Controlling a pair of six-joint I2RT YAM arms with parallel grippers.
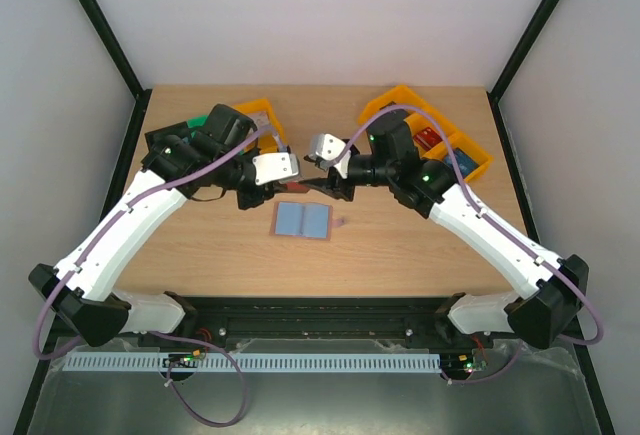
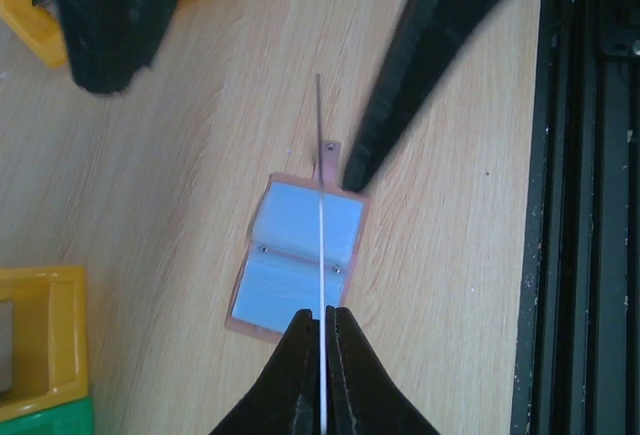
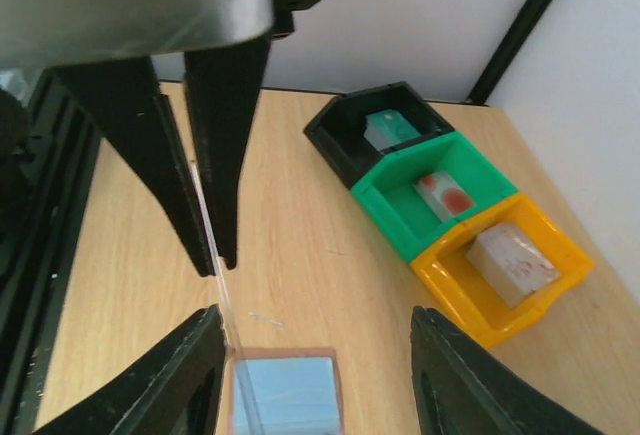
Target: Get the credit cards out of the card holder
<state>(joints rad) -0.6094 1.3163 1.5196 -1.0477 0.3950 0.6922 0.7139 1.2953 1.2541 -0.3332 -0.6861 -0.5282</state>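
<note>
The card holder [image 1: 301, 220] lies open on the wood table, light blue panels up, tan rim showing [image 2: 300, 255] [image 3: 285, 390]. My left gripper [image 2: 322, 315] is shut on a thin pale credit card [image 2: 319, 135], seen edge-on and held upright above the holder. In the right wrist view the same card [image 3: 208, 245] hangs from the left fingers [image 3: 225, 155] down toward the holder's left edge. My right gripper [image 3: 315, 340] stands open over the holder, its left fingertip [image 3: 195, 365] close beside the card's lower end. Its finger [image 2: 400, 105] only lines up in view with the holder's far corner.
A black bin [image 3: 375, 130], a green bin [image 3: 400, 220] and an orange bin [image 3: 450, 290] stand in a row at the back left, each with a card-like piece inside. More orange bins [image 1: 465, 150] sit at the back right. The black frame rail [image 2: 580, 205] runs along the near edge.
</note>
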